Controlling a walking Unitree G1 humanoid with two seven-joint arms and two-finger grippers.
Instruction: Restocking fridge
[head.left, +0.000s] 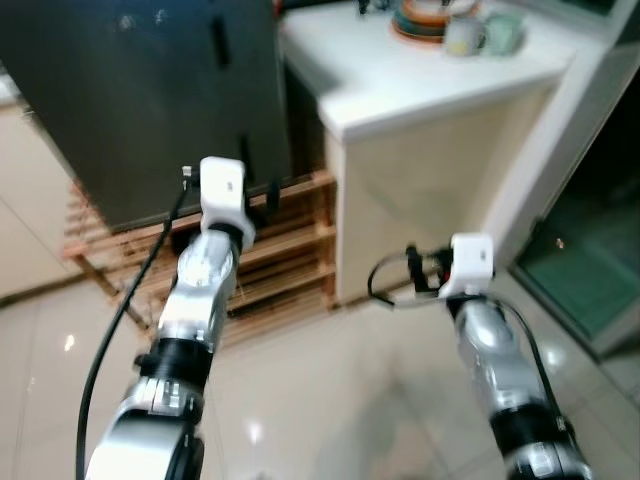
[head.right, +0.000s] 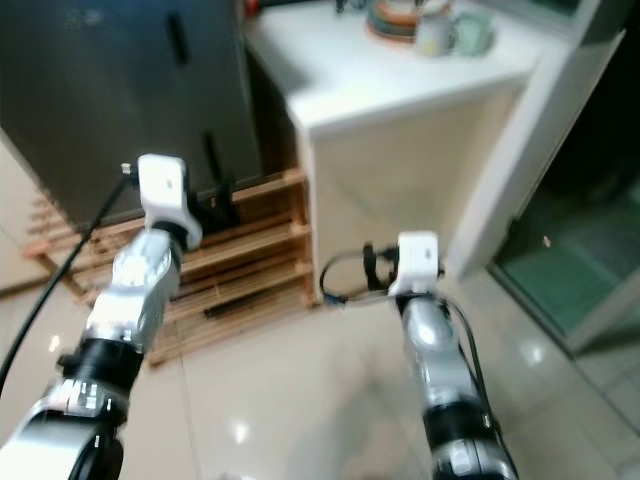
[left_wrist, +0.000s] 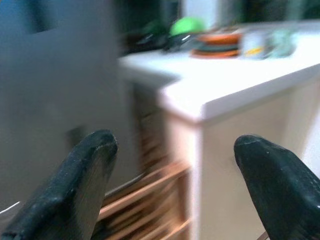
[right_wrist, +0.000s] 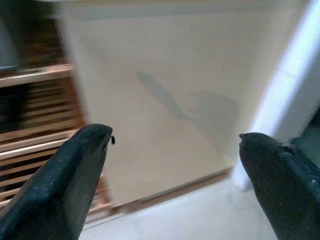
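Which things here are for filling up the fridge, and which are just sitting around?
For the job:
- dark fridge, door shut
- left gripper, fingers open, holding nothing
- right gripper, fingers open, holding nothing

Just sitting around:
- white counter
- stacked plates and mugs on the counter
- wooden slatted rack under the fridge
- something green, too blurred to tell

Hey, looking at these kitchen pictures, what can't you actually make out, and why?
- Fridge: top cut off by the eye views' upper edge; contents behind its shut door.
- Plates and mugs on the counter: cut by the top edge, blurred in the left wrist view.
- Green thing: too blurred to name.
- Wooden rack: partly hidden by the left arm.
- Left gripper and right gripper: open, holding nothing.
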